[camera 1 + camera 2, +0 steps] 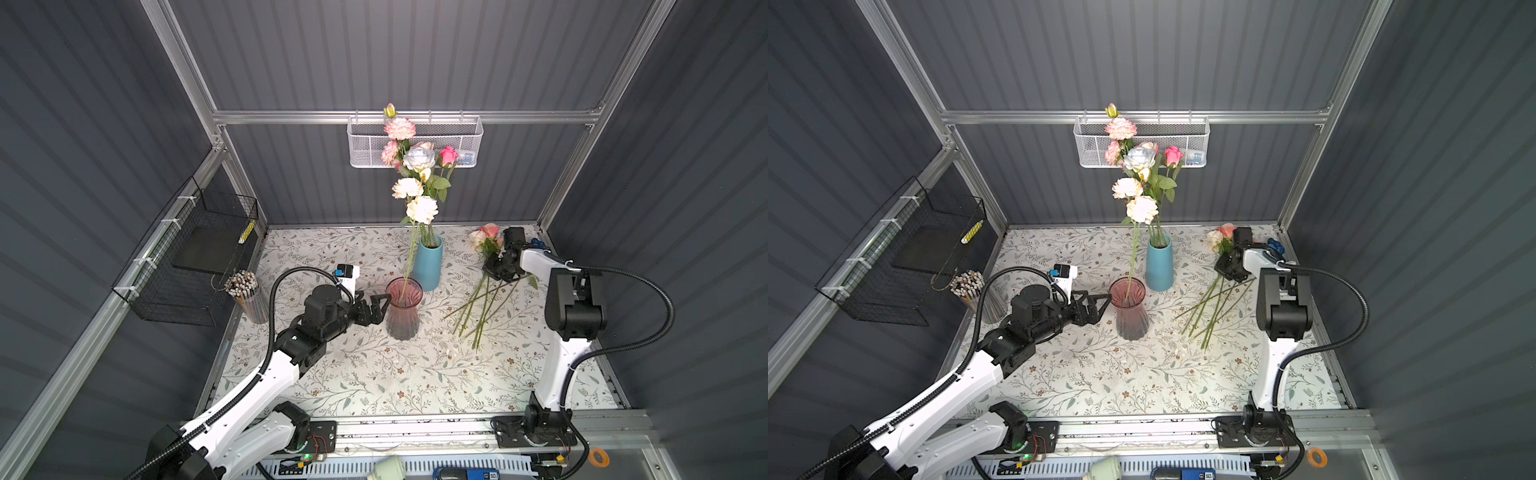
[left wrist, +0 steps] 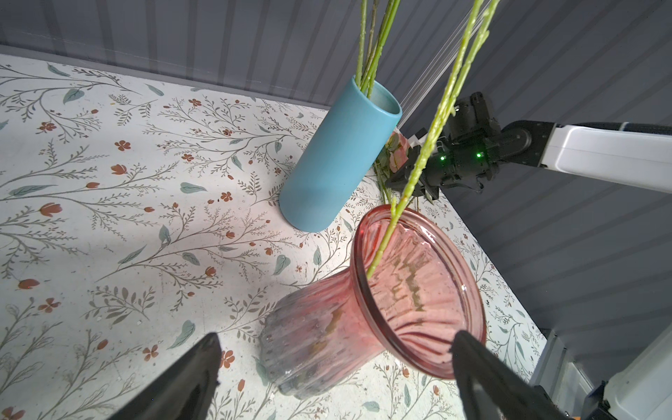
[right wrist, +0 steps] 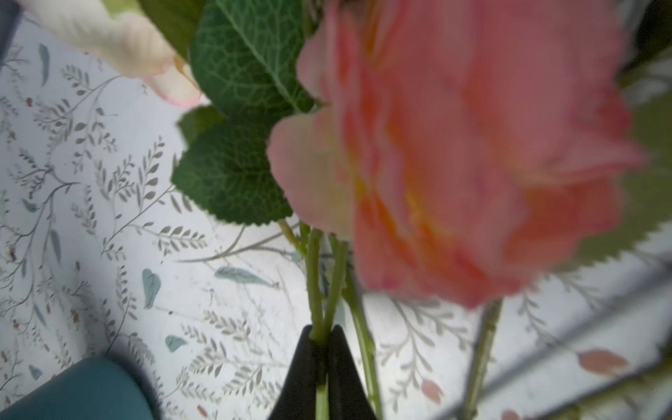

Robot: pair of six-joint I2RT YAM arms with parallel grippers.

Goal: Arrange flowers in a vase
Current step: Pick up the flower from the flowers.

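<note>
Right gripper (image 3: 323, 332) pinches flower stem (image 3: 315, 283).

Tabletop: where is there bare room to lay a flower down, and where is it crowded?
Free: the wide front strip of the table, from the pink vase to the near edge, and the back-left patch between the pencil cup and the blue vase. Crowded: between the vases, and around the loose flowers on the right.

walls (image 1: 415, 54): dark grey ribbed panels | aluminium frame (image 1: 291, 117) | tabletop (image 1: 374, 374): pale floral print, brightly lit | far: white mesh basket (image 1: 467, 141) on rail | left: black wire basket (image 1: 178, 299)
</note>
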